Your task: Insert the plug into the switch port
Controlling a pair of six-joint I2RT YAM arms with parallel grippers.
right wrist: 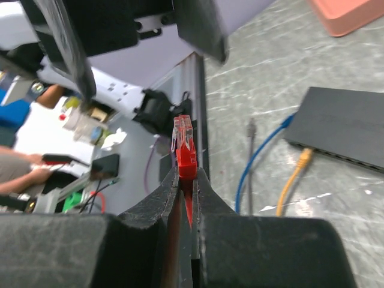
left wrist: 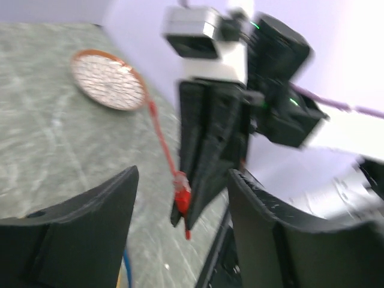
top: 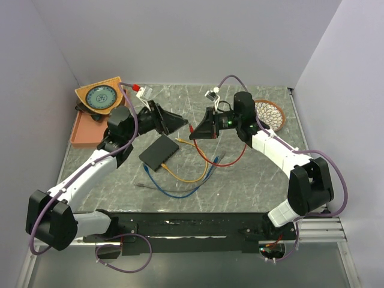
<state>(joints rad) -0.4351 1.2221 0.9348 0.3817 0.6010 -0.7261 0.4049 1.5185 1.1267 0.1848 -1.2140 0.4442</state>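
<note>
My right gripper (right wrist: 187,180) clamps the red plug (right wrist: 185,147) mid-air, left gripper (left wrist: 183,186) gapes empty, black switch (top: 161,151) sits on the table (top: 258,174) at 8 o'clock from the plug, and I worry the tail-end pinch lets it twist and miss the switch port, too small to see.

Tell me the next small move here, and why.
Probably bring the open left gripper onto the red plug and close it there, so the right can let go. The right gripper is shut on the red plug, held in the air away from the box, and the left gripper stands open, holding nothing.
</note>
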